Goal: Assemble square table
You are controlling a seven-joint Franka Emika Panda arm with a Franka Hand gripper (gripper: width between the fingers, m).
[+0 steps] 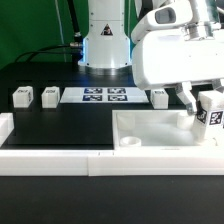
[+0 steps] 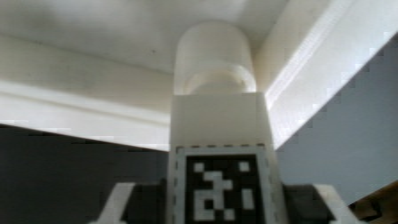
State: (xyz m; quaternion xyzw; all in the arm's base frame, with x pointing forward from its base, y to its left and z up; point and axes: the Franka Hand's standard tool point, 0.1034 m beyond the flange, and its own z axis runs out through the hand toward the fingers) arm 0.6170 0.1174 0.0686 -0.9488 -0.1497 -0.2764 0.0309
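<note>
The gripper (image 1: 203, 104) is clamping a white tagged table leg (image 1: 212, 116) between its fingers (image 2: 125, 205), jaws closed narrowly on its sides. It is holding the leg over the near corner of the square tabletop slab (image 1: 150, 132) at the exterior view's right. In the wrist view the table leg (image 2: 222, 110) is pointing its end at the round post in a corner of the slab (image 2: 107, 70); whether it is touching there is hard to tell. The slab is lying flat on the black table (image 1: 60, 125), against the low white border wall (image 1: 50, 155). A loose leg block (image 1: 21, 95) and a second leg block (image 1: 50, 95) are lying at the exterior view's left of the marker board (image 1: 105, 95), a third leg block (image 1: 160, 96) at its right.
</note>
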